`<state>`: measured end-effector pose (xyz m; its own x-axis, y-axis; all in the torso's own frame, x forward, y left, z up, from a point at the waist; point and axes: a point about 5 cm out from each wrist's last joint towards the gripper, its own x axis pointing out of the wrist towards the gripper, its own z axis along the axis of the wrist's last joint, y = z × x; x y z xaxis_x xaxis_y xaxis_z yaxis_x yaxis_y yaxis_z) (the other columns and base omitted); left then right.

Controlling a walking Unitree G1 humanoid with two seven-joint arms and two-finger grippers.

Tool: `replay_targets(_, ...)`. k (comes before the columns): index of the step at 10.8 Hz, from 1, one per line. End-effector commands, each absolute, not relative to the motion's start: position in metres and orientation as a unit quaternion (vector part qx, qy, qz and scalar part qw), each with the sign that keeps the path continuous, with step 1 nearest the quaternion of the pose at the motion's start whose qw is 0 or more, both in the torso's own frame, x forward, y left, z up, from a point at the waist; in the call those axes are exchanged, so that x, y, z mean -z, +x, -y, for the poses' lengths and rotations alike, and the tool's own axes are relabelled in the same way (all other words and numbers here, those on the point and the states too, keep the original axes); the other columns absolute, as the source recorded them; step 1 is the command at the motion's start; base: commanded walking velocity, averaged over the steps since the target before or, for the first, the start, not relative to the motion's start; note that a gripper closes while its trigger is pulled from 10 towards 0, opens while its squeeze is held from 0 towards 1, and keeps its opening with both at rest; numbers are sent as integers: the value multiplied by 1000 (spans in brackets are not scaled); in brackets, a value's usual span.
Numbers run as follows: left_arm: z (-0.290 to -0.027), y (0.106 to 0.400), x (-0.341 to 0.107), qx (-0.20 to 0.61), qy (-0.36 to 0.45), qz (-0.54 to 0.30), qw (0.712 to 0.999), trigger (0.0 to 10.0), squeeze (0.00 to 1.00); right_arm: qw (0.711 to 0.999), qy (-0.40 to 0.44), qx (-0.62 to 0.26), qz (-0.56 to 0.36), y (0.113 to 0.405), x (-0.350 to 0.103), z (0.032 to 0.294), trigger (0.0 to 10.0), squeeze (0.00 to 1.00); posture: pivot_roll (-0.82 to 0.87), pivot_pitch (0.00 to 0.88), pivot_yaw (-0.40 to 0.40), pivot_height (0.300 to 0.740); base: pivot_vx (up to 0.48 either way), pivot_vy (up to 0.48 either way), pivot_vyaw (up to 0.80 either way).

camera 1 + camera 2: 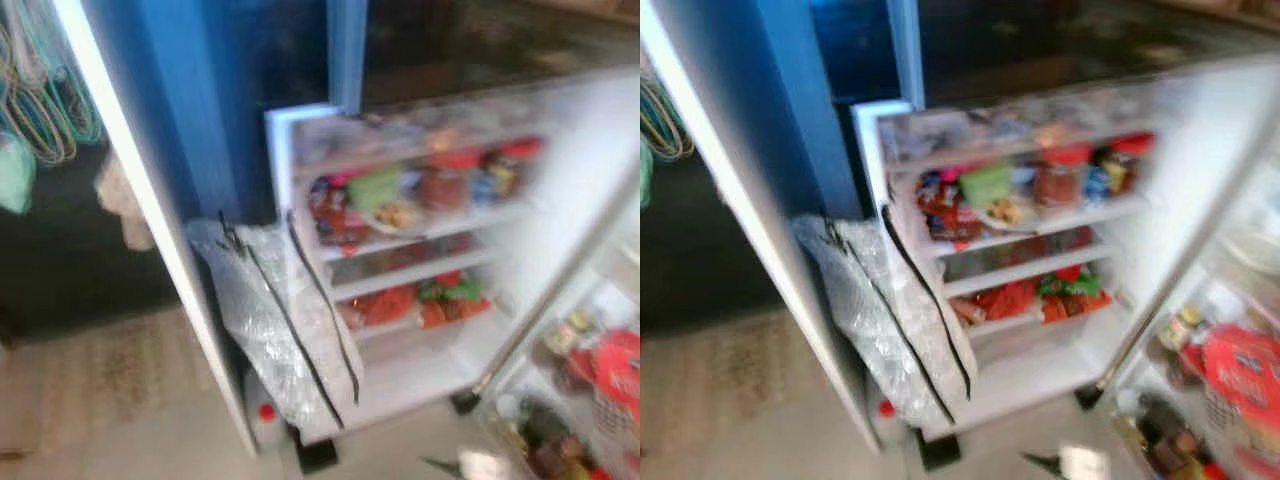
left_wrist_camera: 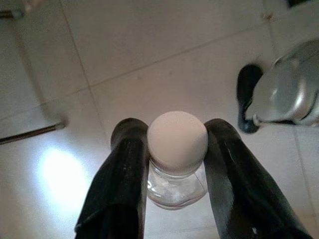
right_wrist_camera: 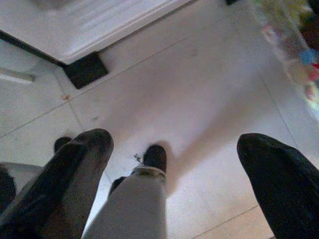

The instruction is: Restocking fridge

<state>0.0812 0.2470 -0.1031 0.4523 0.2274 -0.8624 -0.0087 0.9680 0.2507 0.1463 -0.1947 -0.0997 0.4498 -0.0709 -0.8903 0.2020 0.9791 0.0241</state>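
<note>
The left gripper point(image 2: 174, 149) is pinching a clear bottle point(image 2: 177, 186) just under its white cap point(image 2: 177, 142), one black finger pressed to each side of the neck. The bottle's long axis runs straight along the fingers, cap end toward the wrist camera and base pointing down at the pale tiled floor point(image 2: 164, 55). Beside the bottle, above the same floor, is a silver part of the robot's body point(image 2: 291, 94) with a black foot point(image 2: 247, 94) below it.

The right gripper point(image 3: 174, 174) hangs over the tiles with its two fingers spread wide and nothing between them; beyond them are the robot's leg point(image 3: 134, 209) and the bottom corner of the fridge point(image 3: 89, 30).

The head views, blurred, take in the open fridge point(image 1: 560, 180): door shelves point(image 1: 420, 230) packed with red and green packets and jars, and a crinkled plastic bag point(image 1: 280, 330) leaning against the near edge of the shelves, reaching almost to the floor
</note>
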Motion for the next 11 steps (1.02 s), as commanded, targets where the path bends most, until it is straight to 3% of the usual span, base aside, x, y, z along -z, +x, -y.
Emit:
replay_targets(1,-244,85,103,-63,109,-518,846,10000,0,845,53,89,-524,140,101,204,10000,0,79,0,11,740,0,0,0)
replay_targets(2,-243,84,104,-64,108,-518,846,10000,0,846,47,81,-525,140,101,205,10000,0,79,0,8,740,0,0,0)
replay_targets(4,-243,84,104,-63,113,-518,845,10000,0,848,31,73,-524,140,100,207,10000,0,80,0,4,740,0,-157,800)
replay_targets(11,-244,84,104,-62,115,-519,845,10000,0,844,52,66,-529,135,102,207,10000,0,83,0,4,740,0,-327,0)
